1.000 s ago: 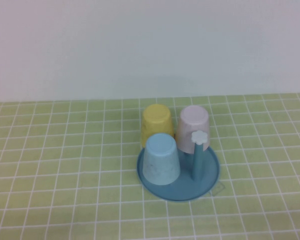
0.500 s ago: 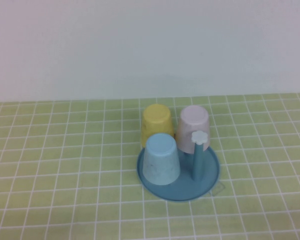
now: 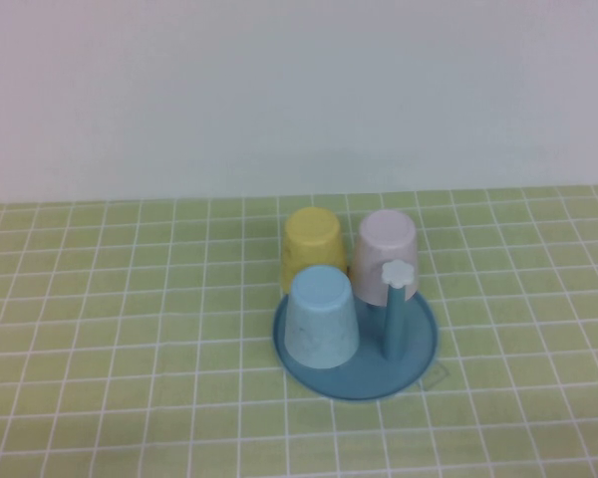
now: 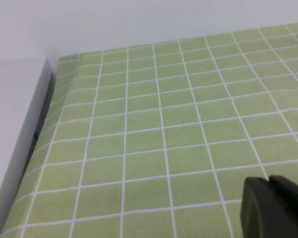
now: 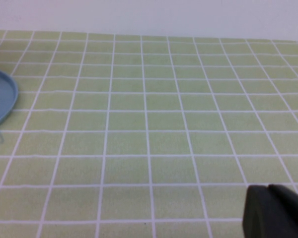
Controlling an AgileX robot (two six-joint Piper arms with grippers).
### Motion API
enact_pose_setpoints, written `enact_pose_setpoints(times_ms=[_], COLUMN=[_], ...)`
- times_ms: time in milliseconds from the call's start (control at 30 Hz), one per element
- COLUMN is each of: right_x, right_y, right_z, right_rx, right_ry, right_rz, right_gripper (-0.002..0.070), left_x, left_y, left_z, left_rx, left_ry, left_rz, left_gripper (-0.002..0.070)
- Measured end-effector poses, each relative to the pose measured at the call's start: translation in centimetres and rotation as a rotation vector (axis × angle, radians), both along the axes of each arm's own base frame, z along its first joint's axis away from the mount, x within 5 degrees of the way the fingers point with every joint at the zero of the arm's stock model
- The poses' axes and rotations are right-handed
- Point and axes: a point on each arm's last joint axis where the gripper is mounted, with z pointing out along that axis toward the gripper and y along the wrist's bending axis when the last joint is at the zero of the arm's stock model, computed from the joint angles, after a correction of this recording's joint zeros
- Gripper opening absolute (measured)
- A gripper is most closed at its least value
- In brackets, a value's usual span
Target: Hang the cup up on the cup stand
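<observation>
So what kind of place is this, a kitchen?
Probably a staged test table, not a kitchen: a green checked tablecloth, a bare white wall, and only the cup stand with three upturned cups.

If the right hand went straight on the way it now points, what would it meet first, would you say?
Probably nothing but the green checked cloth. The shut right hand faces bare squares up to the wall; the cup stand lies well off to one side.

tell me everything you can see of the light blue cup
The light blue cup is a small tapered tumbler with no handle, matte and plastic-looking. It stands upside down, flat bottom up and wide mouth down, on the front left of the teal cup stand. Any peg under it is hidden. The yellow cup stands just behind; contact between them is unclear. Neither gripper touches it.
</observation>
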Motion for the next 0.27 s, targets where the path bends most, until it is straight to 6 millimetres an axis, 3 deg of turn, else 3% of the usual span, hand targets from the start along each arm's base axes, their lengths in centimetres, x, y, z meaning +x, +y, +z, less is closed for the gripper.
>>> enact_pose_setpoints(times_ms=[267], right_x=[0.0], right_y=[0.0], right_z=[0.0], right_rx=[0.0], right_ry=[0.0], right_rz=[0.0], right_gripper=[-0.0001], left_x=[0.0], left_y=[-0.01], left_z=[0.0], left_rx=[-0.004], left_ry=[0.0], left_rz=[0.0], left_gripper=[0.0])
